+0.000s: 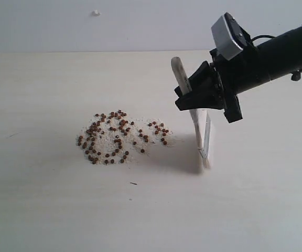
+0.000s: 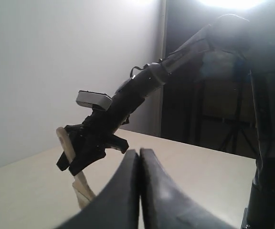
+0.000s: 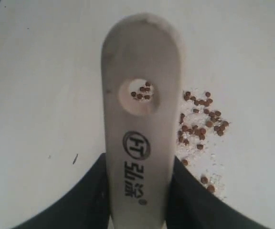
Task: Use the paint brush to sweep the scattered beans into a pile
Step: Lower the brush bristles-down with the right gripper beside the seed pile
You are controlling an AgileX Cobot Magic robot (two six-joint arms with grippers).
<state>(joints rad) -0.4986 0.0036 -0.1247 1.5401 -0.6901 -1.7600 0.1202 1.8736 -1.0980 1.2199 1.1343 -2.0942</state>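
Observation:
The beans (image 1: pixel 118 137), small reddish-brown pellets mixed with pale crumbs, lie in a loose patch on the table left of centre. In the right wrist view the beans (image 3: pixel 202 126) show beside the handle and through its hole. My right gripper (image 1: pixel 206 97) is shut on the paint brush (image 1: pixel 203 139), which stands nearly upright just right of the beans, bristles on the table. The wooden handle (image 3: pixel 140 138) fills the right wrist view between the jaws. My left gripper (image 2: pixel 139 157) is shut on nothing and is outside the exterior view.
The pale table (image 1: pixel 46 210) stretches around the patch. A tiny dark speck (image 1: pixel 133 183) lies in front of the beans. A white wall (image 1: pixel 88 26) rises behind the table. The right arm (image 2: pixel 142 90) and dark stands show in the left wrist view.

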